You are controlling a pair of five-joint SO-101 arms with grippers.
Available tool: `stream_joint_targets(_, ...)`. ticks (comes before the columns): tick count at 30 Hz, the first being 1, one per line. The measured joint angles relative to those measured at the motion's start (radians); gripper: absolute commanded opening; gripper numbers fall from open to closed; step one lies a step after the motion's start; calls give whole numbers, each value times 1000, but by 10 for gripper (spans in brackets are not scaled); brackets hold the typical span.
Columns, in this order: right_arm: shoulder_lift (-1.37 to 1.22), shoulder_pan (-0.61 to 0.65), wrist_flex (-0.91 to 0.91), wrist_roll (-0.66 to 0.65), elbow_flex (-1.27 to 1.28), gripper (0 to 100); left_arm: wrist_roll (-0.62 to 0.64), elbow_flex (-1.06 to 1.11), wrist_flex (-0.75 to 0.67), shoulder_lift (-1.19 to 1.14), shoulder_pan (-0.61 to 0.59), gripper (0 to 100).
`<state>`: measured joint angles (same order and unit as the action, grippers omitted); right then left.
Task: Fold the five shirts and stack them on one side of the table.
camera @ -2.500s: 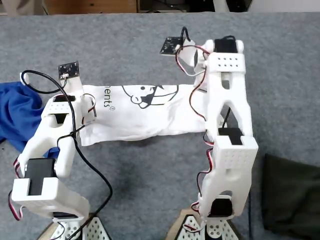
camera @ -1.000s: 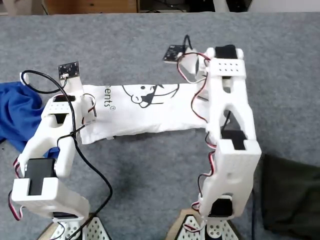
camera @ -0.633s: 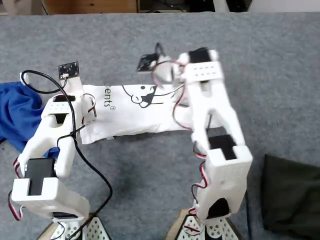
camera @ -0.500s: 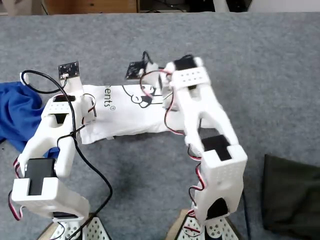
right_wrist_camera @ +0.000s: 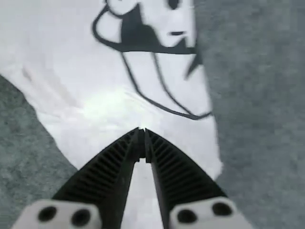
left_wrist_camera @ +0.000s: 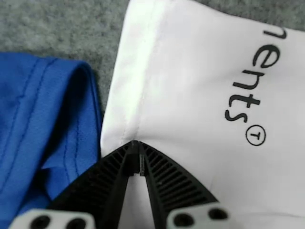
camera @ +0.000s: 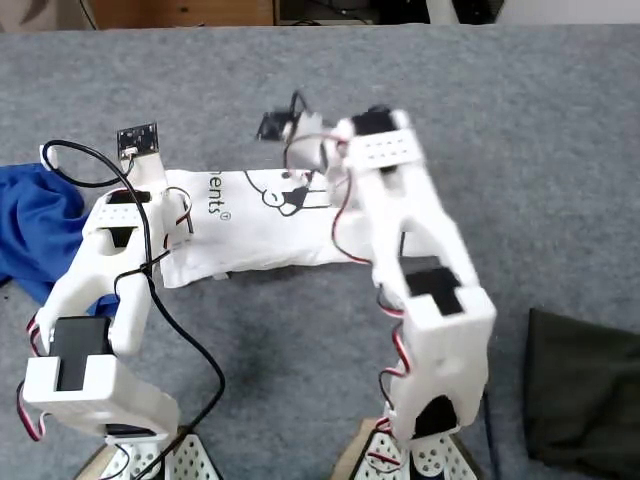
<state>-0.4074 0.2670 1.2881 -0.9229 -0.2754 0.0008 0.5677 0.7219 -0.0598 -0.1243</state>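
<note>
A long white shirt (camera: 250, 225) with black print lies across the grey table. My left gripper (camera: 178, 228) is shut on its left end, and in the left wrist view the black fingertips (left_wrist_camera: 139, 157) pinch the hem of the white shirt (left_wrist_camera: 200, 71). My right gripper (camera: 318, 170) hangs over the shirt's middle, shut and empty. The right wrist view has the closed tips (right_wrist_camera: 141, 142) above the printed face on the shirt (right_wrist_camera: 71, 57). The shirt's right end lies flat under the right arm.
A crumpled blue shirt (camera: 30, 225) lies at the table's left edge, touching the white one (left_wrist_camera: 38, 124). A dark green shirt (camera: 585, 390) sits at the lower right. Bare grey table (camera: 540, 150) stretches to the right and far side.
The right arm swung left from the shirt's right end to over its middle, leaving that end in place, so the shirt lies as long as before. The left arm stayed put.
</note>
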Motion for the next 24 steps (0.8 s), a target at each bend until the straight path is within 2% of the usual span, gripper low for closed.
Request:
stream_joint_targets(3, 49, -49, 48, 3, -89, 9, 0, 0, 5, 6, 0, 24)
stream_joint_targets(5, 55, -86, 104, 3, -127, 8, -28, -25, 58, 29, 0, 26)
stream_joint_targets(11, 55, -216, 219, 3, -143, 6, -101, -249, 423, 77, 9, 159)
stream_joint_targets(14, 55, -262, 252, -2, -146, 6, -118, -339, 580, 77, -6, 178)
stream_joint_targets(19, 55, -290, 327, -20, -155, 6, -157, -433, 635, 51, -78, 187)
stream_joint_targets(24, 55, -290, 361, -20, -155, 6, -180, -571, 640, -158, -83, 188)
